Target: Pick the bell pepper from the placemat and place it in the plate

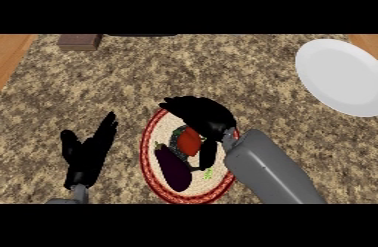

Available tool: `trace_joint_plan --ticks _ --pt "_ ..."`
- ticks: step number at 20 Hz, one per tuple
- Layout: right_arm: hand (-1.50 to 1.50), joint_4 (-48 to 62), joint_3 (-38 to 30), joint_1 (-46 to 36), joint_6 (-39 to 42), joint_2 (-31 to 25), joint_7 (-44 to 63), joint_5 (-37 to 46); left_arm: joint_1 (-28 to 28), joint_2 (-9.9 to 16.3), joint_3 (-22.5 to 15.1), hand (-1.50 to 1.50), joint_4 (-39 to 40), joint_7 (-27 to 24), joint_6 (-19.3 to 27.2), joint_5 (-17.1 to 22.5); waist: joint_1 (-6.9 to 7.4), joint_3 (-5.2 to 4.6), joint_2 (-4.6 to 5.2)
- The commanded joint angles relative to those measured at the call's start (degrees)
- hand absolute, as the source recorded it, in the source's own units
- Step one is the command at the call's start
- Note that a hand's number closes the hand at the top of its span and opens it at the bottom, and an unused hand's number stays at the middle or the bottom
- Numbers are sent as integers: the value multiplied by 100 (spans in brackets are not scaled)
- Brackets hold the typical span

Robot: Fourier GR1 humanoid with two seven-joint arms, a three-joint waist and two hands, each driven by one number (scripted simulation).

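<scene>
Bell pepper, red, glossy and rounded [190, 141], lies on the round woven placemat with a dark red rim [151, 156], near the front edge of the speckled brown stone table [111, 81]. The right hand [203, 116] arches over it, fingers still open and extended, not yet gripping it. A dark purple oblong eggplant [173, 168] lies just beside and could be knocked on lifting. The round white plate [339, 76] waits well apart, at the back right corner. The left hand [88, 151] rests open, left of the placemat.
</scene>
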Motion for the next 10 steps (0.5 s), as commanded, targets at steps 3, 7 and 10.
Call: trace_joint_plan --ticks 3,7,10 --pt "-150 639 58 -114 -372 423 57 845 -82 -116 -118 0 -475 644 195 -167 27 -11 13" --pt "-150 926 -2 118 -560 452 -183 1222 0 -246 -38 0 65 143 -12 -189 5 -13 16" --pt "-150 629 -20 437 -419 363 -348 1352 40 25 277 0 -150 323 -327 65 -7 -12 9"
